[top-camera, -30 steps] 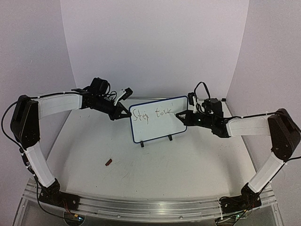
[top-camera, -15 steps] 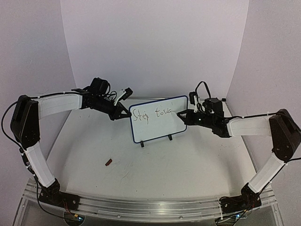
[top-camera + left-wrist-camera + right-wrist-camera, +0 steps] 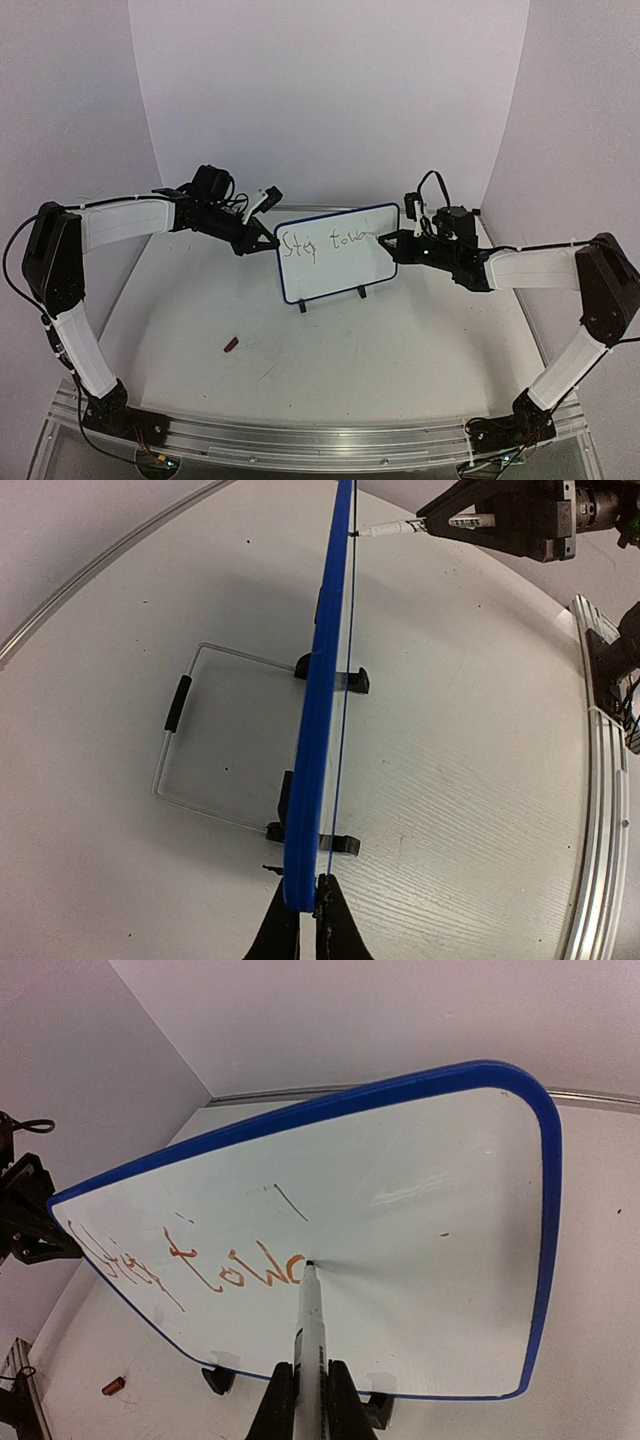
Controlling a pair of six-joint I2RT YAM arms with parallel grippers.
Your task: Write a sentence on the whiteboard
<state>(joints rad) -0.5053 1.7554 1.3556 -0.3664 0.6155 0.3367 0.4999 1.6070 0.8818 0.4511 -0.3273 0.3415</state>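
Observation:
The whiteboard (image 3: 335, 268) stands upright on two black feet mid-table, white with a blue frame. It shows edge-on in the left wrist view (image 3: 318, 710) and face-on in the right wrist view (image 3: 430, 1210). The sentence (image 3: 190, 1260) is a line of orange-red cursive letters on the board's left half (image 3: 322, 243). My left gripper (image 3: 303, 900) is shut on the board's left edge (image 3: 268, 240). My right gripper (image 3: 310, 1385) is shut on a white marker (image 3: 311, 1320). The marker's tip touches the board at the end of the last letter (image 3: 378, 238).
A small red cap (image 3: 231, 345) lies on the table in front of the board, left of centre. A clear wire stand (image 3: 175, 705) sits behind the board. A metal rail (image 3: 300, 442) runs along the near edge. Walls close in behind and at both sides.
The right gripper has shifted the marker tip slightly up and to the right on the board, lengthening the last letter. The left gripper and the board have not moved.

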